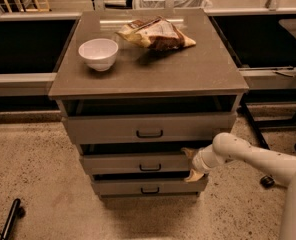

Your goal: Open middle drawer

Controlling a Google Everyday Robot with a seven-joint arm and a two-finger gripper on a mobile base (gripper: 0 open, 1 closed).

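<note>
Camera view: the middle drawer, second of three in the grey-brown cabinet, sits a little way out, with a dark gap above its low front. The claw is at the right end of that front. It is open, with one tan finger above the front's edge and one below. I cannot tell whether they press on it.

The front's long axis runs side to side. Its small dark bar handle lies well toward the picture's left of the claw. In my judgement the pull must come straight out toward the camera, square to that axis.

On the surface stand a white bowl and a crumpled snack bag. No brand or writing on it can be read.
</note>
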